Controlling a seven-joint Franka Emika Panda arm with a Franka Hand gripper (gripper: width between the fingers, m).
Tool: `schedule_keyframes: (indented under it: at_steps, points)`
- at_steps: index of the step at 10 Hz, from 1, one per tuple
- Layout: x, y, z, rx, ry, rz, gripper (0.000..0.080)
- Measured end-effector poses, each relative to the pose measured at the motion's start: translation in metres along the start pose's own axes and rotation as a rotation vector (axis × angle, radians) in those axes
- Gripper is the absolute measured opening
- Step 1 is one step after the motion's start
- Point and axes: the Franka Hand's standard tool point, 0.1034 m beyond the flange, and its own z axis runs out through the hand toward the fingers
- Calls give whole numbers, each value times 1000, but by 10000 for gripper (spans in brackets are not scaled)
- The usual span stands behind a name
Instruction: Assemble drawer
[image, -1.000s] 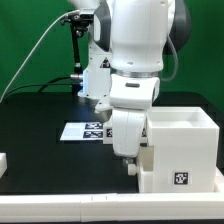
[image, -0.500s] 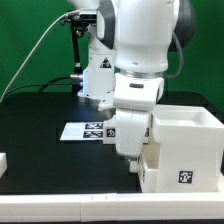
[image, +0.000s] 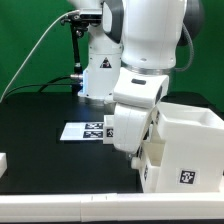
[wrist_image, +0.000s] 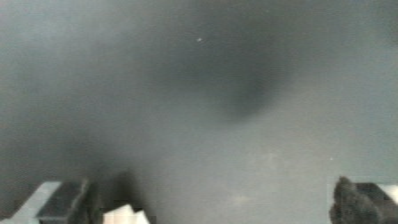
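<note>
A white drawer box (image: 186, 150) with a black marker tag on its front stands at the exterior view's right, turned a little askew. A smaller white part (image: 152, 168) sits against its near left side. My gripper (image: 131, 160) is low beside that part, touching or nearly touching it. In the wrist view my gripper (wrist_image: 214, 205) has its dark fingertips (wrist_image: 63, 203) far apart and looks open. A blurred grey surface fills the space between them, with a small white bit (wrist_image: 151, 215) by one finger.
The marker board (image: 86, 131) lies on the black table behind my arm. A small white part (image: 3, 160) sits at the exterior view's left edge. A black post with cables (image: 76, 50) stands at the back.
My arm has leaned toward the exterior view's right. The drawer box has shifted right and turned slightly with it.
</note>
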Motion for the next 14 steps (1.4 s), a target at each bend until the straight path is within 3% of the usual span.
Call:
schedule_keyframes:
  at_steps: [1,3,5,7,10,11,13,14]
  points:
    - [5,0,-7,10,-20,46,649]
    - [16,-3,-17,-8,-42,99,649]
    - [14,-4,-16,-4,-46,106,649]
    - [-9,-1,-4,5,-40,55,649]
    - [-20,1,5,8,-38,40,649]
    - [-27,7,5,-2,-33,14,649]
    - [-45,29,1,-66,0,-62,649]
    - [-47,28,2,-65,0,-48,649]
